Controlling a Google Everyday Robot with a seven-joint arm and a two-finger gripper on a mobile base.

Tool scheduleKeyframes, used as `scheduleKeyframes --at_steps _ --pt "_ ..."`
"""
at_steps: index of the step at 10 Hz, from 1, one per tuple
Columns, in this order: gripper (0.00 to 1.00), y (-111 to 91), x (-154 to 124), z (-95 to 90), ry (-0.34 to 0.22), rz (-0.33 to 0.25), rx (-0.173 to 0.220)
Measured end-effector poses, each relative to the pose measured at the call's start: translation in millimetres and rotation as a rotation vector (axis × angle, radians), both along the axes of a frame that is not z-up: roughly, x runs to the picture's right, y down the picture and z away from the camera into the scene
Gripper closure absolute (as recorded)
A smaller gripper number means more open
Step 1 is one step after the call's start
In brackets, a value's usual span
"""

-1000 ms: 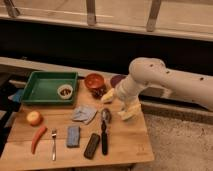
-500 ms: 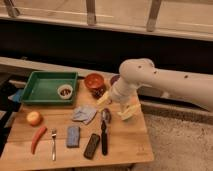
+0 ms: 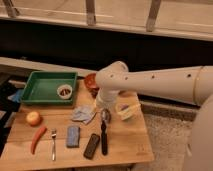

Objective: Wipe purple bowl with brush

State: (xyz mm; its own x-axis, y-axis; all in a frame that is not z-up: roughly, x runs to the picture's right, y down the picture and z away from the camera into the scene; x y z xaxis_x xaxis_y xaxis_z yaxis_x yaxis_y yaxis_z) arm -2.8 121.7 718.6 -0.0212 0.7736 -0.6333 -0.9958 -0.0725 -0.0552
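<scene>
One white arm (image 3: 160,82) reaches in from the right over a wooden table (image 3: 125,145) and bends down at its elbow. The gripper (image 3: 103,106) hangs at the end of it, well above the table's middle. Whether it is wide or narrow I cannot tell, nor whether it touches the brush.

The brush lies flat on the table, with its small greyish head towards the gripper and its long black handle pointing at the near edge. A flat black block (image 3: 91,146) lies just left of the handle, and a grey-blue sponge (image 3: 73,136) lies left of that. A crumpled pale blue cloth (image 3: 83,114) sits beside the brush head on the left, and a pale yellow lump (image 3: 127,111) sits near it on the right.

The purple bowl cannot be made out (the arm covers the far middle of the table). An orange bowl (image 3: 90,81) shows at the far edge, partly behind the arm.

At the far left a green tray (image 3: 40,82) holds a small white dish (image 3: 64,92). Nearer on the left lie a round yellowish fruit (image 3: 33,118), a long red-orange vegetable (image 3: 37,138) and a fork (image 3: 53,145).
</scene>
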Motion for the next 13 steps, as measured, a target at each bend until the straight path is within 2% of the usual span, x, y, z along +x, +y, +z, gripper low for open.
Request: scheduleKeyframes --at_steps 2,4,8,11,13 --pt "0.25 11.4 5.2 11.1 0.066 -0.047 0.009" --pt "0.25 13.4 9.2 19.4 0.092 -0.043 0.019" --pt "0.25 14.0 9.6 19.9 0.094 -0.042 0.018" --pt "0.25 26.5 -4.2 35.1 0.135 -0.108 0.009" --pt "0.25 33.4 -0.1 44.4 0.141 -0.1 -0.019"
